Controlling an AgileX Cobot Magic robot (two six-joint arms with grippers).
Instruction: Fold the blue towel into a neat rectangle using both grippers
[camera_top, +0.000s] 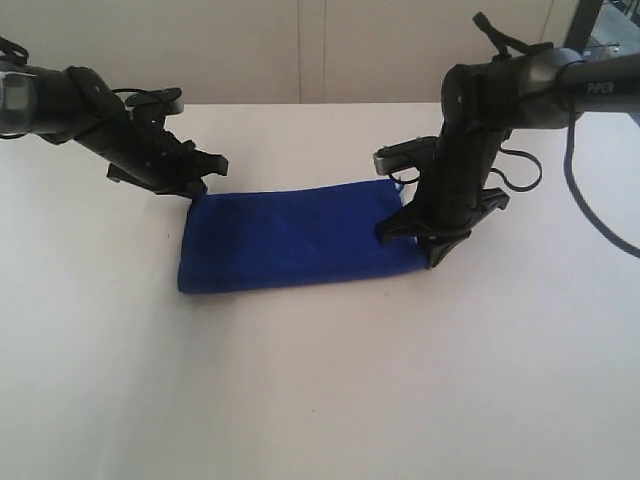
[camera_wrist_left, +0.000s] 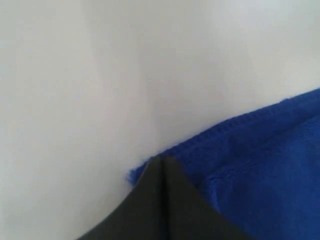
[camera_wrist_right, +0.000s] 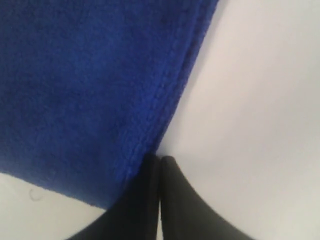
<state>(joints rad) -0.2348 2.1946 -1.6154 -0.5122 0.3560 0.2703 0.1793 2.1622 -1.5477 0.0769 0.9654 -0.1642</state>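
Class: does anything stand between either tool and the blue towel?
Nothing visible does. The shut left tool meets a corner of the soft, deep-blue rectangular towel; the right tool meets its edge. Only white table surrounds them.

One word to read: PIPER.
You find it in the exterior view, in light capital letters on the dark link of the right arm (camera_top: 598, 88), close to the right edge of that view and running along the link. The letters are small and a little blurred, yet you can still make them out. Neither wrist view gives you any writing, number or sign to read.
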